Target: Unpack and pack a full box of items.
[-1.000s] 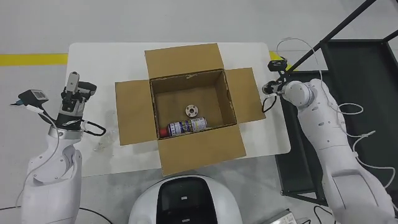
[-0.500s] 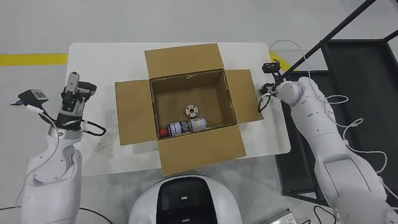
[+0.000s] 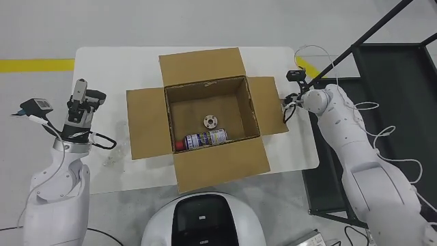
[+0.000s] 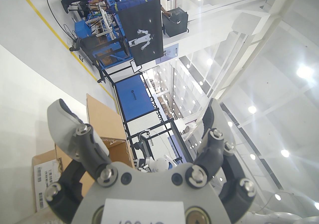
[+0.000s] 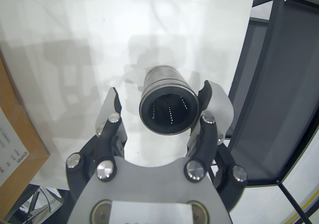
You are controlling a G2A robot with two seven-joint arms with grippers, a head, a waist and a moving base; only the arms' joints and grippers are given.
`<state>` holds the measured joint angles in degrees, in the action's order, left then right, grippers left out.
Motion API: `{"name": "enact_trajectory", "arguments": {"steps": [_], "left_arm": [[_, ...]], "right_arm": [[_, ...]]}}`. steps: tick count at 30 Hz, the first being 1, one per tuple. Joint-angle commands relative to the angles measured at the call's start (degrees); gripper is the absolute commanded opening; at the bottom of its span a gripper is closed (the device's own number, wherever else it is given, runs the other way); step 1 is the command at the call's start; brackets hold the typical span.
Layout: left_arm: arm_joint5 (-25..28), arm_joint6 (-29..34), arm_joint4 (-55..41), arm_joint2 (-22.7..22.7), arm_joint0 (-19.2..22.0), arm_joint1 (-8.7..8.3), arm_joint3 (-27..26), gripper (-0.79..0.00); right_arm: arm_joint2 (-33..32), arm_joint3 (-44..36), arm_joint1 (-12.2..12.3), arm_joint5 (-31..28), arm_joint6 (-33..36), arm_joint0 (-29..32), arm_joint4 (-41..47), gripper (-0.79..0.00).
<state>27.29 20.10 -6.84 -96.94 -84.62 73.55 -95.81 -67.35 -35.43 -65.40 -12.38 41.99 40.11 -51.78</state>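
An open cardboard box [image 3: 205, 65] stands mid-table. Inside lie a labelled can [image 3: 205, 139] with a red cap and a small round metal part [image 3: 210, 119]. My right gripper [image 5: 159, 93] hangs low over the white table [image 5: 74, 35], just right of the box's right flap [image 3: 270, 102]. A dark metal cylinder with a hollow bore [image 5: 169, 108] sits between its spread fingers, against one pad [image 5: 205, 95] and clear of the other. In the top view my right gripper [image 3: 289, 100] is at that flap's edge. My left gripper [image 4: 134, 108] [image 3: 87, 96] is open and empty, pointing upward over the table's left edge.
A dark metal rack [image 3: 389, 75] stands right of the table, close beside my right arm [image 5: 274, 73]. The box's four flaps lie spread outward [image 3: 147, 123]. Bare tabletop lies left of the box [image 3: 102, 61] and behind it.
My right arm has shifted a little left, toward the box's right flap. The left arm and the box contents are unchanged.
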Motion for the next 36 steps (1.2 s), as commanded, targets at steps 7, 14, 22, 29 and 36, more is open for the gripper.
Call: {"name": "enact_trajectory", "arguments": {"steps": [7,14,22,29,36], "left_arm": [[0.0,0.0,0.0,0.0,0.0,0.0,0.0,0.0],[0.0,0.0,0.0,0.0,0.0,0.0,0.0,0.0],[0.0,0.0,0.0,0.0,0.0,0.0,0.0,0.0],[0.0,0.0,0.0,0.0,0.0,0.0,0.0,0.0],[0.0,0.0,0.0,0.0,0.0,0.0,0.0,0.0]], "right_arm": [[-5.2,-4.7,2.1,-0.1,-3.8,1.2,1.5,0.0],[-12.6,-23.4,4.5,0.4,-4.5,10.1,4.9,0.0],[-16.4,-48.1,5.5,-3.2,-1.6,21.9,12.0,0.0],[-14.0,-56.1,5.5,-6.7,0.8,25.7,14.2,0.0],[-14.0,-56.1,5.5,-6.7,0.8,25.7,14.2,0.0]]}}
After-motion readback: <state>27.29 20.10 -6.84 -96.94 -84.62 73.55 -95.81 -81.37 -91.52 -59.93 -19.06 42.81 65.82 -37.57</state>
